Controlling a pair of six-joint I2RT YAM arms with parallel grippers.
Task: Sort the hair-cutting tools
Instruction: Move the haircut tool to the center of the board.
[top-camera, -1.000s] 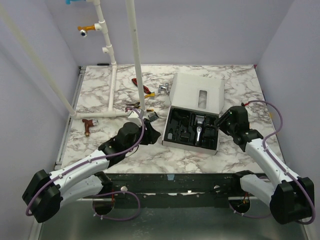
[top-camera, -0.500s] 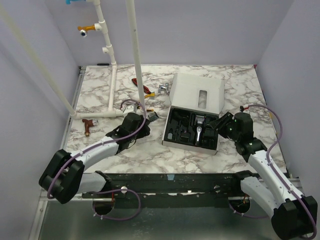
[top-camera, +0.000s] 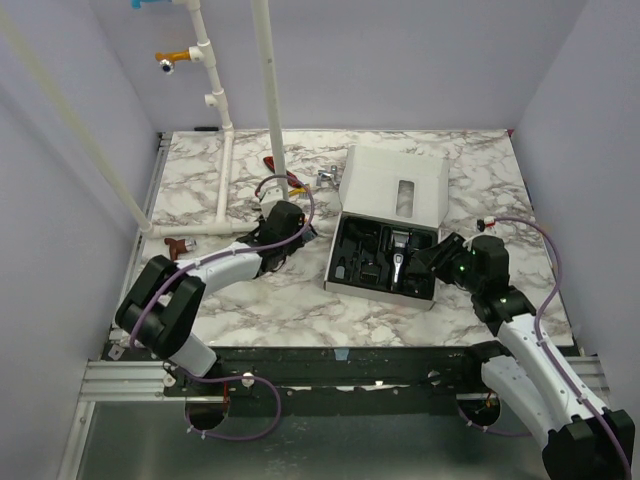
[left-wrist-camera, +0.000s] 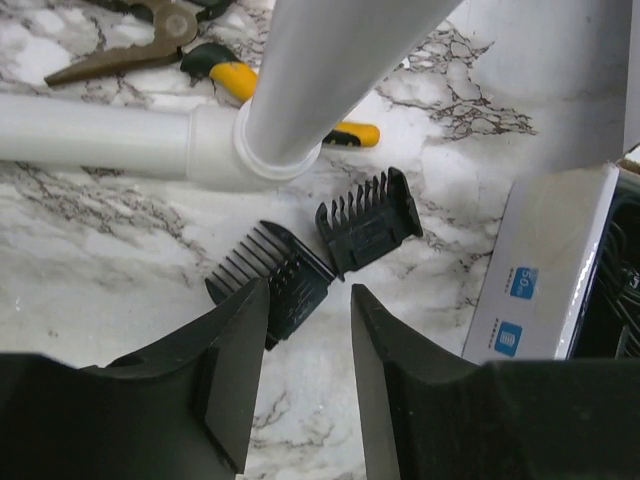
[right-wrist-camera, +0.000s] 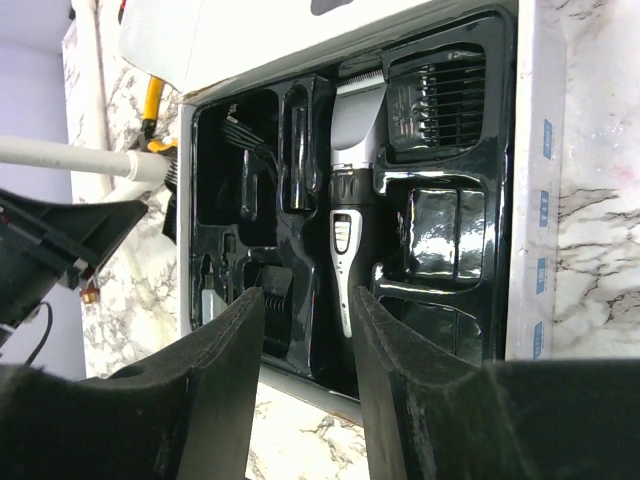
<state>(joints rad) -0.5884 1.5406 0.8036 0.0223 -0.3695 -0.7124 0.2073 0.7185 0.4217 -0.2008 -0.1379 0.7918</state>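
Two black comb-like clipper guards lie on the marble in the left wrist view, one (left-wrist-camera: 275, 275) just beyond my left fingertips and one (left-wrist-camera: 368, 220) to its right. My left gripper (left-wrist-camera: 308, 300) is open and empty over them; in the top view it (top-camera: 290, 228) sits by the pipe base. The open box's black tray (top-camera: 352, 282) holds the slim clipper (right-wrist-camera: 345, 230) with its silver blade end, a guard (right-wrist-camera: 435, 95) and other black pieces. My right gripper (right-wrist-camera: 308, 300) is open and empty at the tray's right edge (top-camera: 432, 258).
A white upright pipe (left-wrist-camera: 330, 70) and its horizontal base pipe (left-wrist-camera: 100, 135) stand right behind the guards. Yellow-handled pliers (left-wrist-camera: 250, 85) lie beyond. The white box lid (top-camera: 395, 190) stands open. A reddish-brown T piece (top-camera: 177, 247) lies at the left.
My left arm has stretched forward from the table's middle to the pipe base and the two guards. My right gripper has shifted slightly left at the tray's right edge.
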